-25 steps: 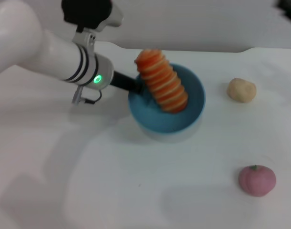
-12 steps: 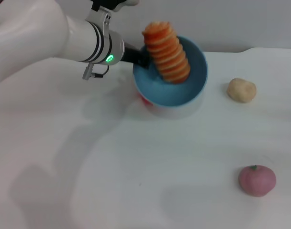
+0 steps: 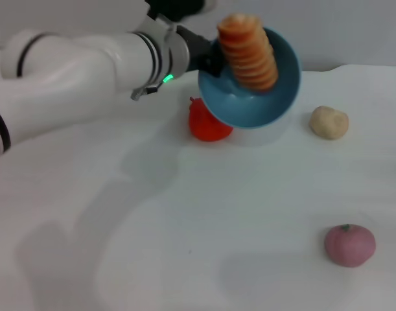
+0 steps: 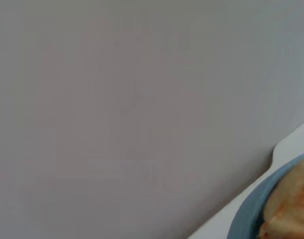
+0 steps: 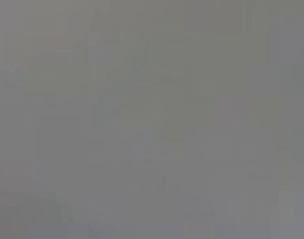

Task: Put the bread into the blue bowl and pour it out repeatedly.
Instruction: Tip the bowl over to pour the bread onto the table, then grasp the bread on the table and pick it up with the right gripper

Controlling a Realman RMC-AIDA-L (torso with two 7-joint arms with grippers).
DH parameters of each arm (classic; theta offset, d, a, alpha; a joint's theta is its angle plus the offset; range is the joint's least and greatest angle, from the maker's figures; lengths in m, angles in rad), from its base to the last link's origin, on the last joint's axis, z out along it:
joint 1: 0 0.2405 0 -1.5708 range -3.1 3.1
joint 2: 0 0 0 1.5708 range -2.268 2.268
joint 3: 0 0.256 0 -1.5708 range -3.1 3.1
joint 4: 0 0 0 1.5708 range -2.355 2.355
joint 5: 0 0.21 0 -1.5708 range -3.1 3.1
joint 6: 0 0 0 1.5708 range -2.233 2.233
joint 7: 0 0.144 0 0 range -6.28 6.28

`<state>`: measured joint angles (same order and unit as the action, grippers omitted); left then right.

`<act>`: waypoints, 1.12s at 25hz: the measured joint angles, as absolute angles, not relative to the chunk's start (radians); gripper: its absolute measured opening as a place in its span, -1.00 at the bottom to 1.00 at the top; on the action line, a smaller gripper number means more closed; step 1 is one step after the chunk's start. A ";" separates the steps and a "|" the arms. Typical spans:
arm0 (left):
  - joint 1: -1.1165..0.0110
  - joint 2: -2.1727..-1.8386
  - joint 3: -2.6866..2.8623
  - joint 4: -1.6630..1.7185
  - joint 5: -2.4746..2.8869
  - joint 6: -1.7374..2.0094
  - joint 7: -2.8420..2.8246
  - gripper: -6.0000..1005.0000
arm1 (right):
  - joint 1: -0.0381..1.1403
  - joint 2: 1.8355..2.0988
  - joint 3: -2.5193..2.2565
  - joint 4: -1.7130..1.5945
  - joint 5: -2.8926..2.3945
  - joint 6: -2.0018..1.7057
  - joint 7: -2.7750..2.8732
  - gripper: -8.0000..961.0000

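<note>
Bread (image 3: 248, 52) sits in blue bowl (image 3: 275, 97), upper centre of frame, lifted off table (image 3: 185, 227); left gripper (image 3: 209, 59) clamps bowl rim.

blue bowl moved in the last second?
Yes. The blue bowl, held by the left gripper, rose and tilted, uncovering the red thing; beige lump stayed put.

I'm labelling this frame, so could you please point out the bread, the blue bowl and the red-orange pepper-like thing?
bread (image 3: 248, 52), head view, middle of its striped side.
blue bowl (image 3: 282, 97), head view, inner wall.
red-orange pepper-like thing (image 3: 207, 124), head view, centre of its body.
</note>
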<state>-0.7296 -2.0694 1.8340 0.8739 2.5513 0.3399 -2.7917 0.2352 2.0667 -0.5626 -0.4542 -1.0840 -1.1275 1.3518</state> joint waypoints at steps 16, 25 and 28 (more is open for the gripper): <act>-0.708 -2.074 1.969 0.819 2.599 0.037 -2.788 -0.99 | 0.283 2.043 -0.613 -0.436 -1.282 -1.095 1.512 -0.18; -0.704 -2.074 1.957 0.807 2.576 0.013 -2.798 -0.99 | 0.328 2.047 -0.614 -0.445 -1.435 -1.098 1.529 -0.19; -0.703 -2.072 1.910 0.833 2.513 0.093 -2.802 -0.99 | 0.357 2.047 -0.630 -0.468 -1.535 -1.133 1.530 -0.19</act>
<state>-0.7027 -2.0715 1.9104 0.8330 2.5128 0.0931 -2.8015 0.3567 2.0471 -0.6300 -0.4675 -1.5351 -1.1330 1.5298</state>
